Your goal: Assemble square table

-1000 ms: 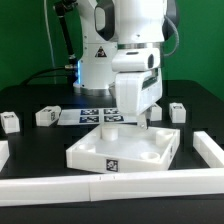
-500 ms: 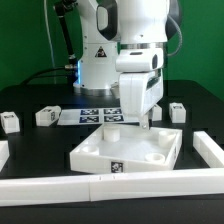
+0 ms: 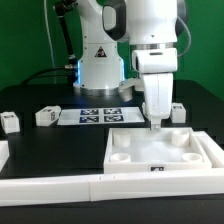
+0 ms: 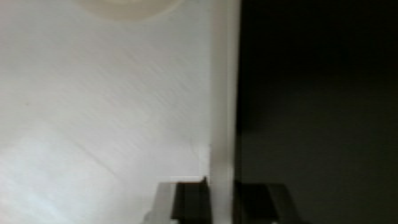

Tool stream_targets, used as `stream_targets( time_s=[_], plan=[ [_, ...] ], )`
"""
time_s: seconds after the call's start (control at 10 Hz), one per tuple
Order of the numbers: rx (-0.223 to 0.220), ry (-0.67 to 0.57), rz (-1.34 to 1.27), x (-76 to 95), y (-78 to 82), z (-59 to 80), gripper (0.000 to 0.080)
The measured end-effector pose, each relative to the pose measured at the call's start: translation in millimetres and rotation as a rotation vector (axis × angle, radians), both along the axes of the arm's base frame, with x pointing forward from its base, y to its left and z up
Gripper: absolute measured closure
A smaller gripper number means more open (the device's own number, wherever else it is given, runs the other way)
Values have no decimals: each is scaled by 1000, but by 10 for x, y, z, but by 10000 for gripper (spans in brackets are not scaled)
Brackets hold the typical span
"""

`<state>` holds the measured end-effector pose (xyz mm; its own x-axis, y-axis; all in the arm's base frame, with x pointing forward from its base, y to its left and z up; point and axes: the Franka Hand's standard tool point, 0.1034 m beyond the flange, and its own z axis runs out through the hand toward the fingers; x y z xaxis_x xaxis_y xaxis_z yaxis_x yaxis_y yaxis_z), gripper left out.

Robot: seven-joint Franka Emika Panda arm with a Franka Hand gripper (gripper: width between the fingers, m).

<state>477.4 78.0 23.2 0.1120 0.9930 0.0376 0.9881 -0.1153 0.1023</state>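
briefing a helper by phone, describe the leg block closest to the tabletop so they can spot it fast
Find the big white square tabletop at the exterior view's right. Just behind its far edge, beside the arm's pincer, sits a small white leg block. Another stands just left of it, hidden behind the pincer; the two other leg blocks lie far off at the left, past the marker board.

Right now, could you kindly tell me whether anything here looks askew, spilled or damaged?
Nothing stands out. The white plastic square tray-like tabletop lies flat, squared to the long white border bars, with the claw pinching its rear rim. The small white leg blocks sit loose, apart from it.
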Motion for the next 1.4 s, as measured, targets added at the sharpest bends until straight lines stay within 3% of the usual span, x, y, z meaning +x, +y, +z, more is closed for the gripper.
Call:
stream_targets(
  time_s=[1.0,1.1,1.2,1.3,1.4],
  plan=[
    [-11,-29,123,150,-19,-7,741],
    [-11,-28,123,148,-21,-9,575],
    [-11,-28,122,147,-22,-11,575],
    [-11,-27,122,146,-23,-13,374],
    [-11,-27,122,145,-23,-15,241]
  ],
)
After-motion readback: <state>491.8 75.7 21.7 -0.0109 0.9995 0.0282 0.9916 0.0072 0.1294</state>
